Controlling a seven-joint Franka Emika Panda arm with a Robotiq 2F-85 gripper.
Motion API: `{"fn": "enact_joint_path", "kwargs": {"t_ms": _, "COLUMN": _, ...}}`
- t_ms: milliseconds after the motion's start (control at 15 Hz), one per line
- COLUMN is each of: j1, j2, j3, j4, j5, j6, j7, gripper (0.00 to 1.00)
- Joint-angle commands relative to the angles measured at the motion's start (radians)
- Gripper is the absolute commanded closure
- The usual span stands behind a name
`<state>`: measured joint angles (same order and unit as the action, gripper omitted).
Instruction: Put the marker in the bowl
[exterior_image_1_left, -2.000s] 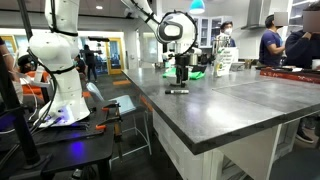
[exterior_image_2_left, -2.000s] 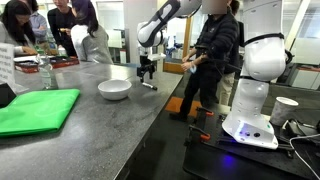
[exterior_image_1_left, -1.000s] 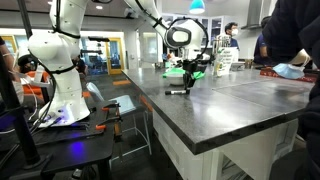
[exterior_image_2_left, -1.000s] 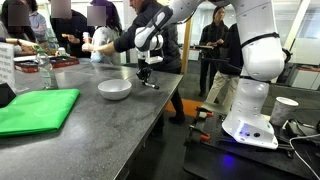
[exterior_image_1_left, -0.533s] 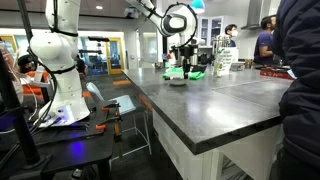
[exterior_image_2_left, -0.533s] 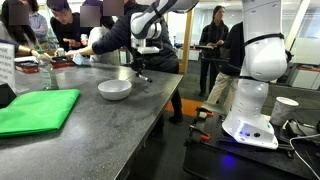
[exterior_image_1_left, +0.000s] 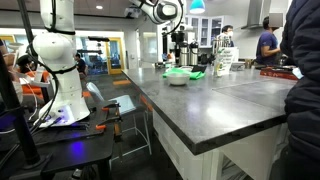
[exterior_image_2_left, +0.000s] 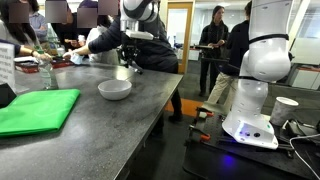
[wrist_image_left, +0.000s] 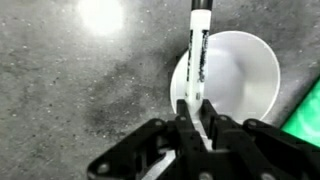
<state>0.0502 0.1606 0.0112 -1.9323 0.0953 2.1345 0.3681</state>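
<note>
The surface (wrist_image_left: 70, 90) looks like slightly glossy, speckled grey stone; the bowl (wrist_image_left: 242, 88) is smooth and faintly glossy, the marker (wrist_image_left: 197, 55) shiny, mostly white plastic, the green cloth (exterior_image_2_left: 35, 108) near the bowl soft, matt

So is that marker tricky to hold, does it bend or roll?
Probably stiff: the marker sticks out straight from the gripper. Its round, smooth-looking barrel would likely roll if released, though the bowl below should catch it.

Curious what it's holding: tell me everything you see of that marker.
The marker is a thin white stick with black printing along its barrel. The gripper pinches one end between its fingers; the rest juts straight out, held above the grey counter, crossing the rim of the pale bowl in the wrist view.
</note>
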Motion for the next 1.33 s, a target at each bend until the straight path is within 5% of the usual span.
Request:
{"fn": "enact_joint_path", "kwargs": {"t_ms": 0, "j1": 0.018, "j2": 0.078, "j3": 0.013, "j4": 0.095, "j5": -0.009, "j6": -0.066, "j7": 0.003, "gripper": 0.95}}
{"fn": "enact_joint_path", "kwargs": {"t_ms": 800, "j1": 0.097, "j2": 0.330, "j3": 0.001, "j4": 0.358, "j5": -0.106, "j6": -0.047, "j7": -0.003, "gripper": 0.95}}
{"fn": "enact_joint_path", "kwargs": {"t_ms": 867, "j1": 0.101, "j2": 0.334, "j3": 0.000, "j4": 0.367, "j5": -0.115, "j6": -0.045, "j7": -0.001, "gripper": 0.59}}
{"fn": "enact_joint_path", "kwargs": {"t_ms": 1267, "j1": 0.087, "j2": 0.293, "j3": 0.006, "j4": 0.345, "j5": -0.101, "j6": -0.073, "j7": -0.029, "gripper": 0.20}}
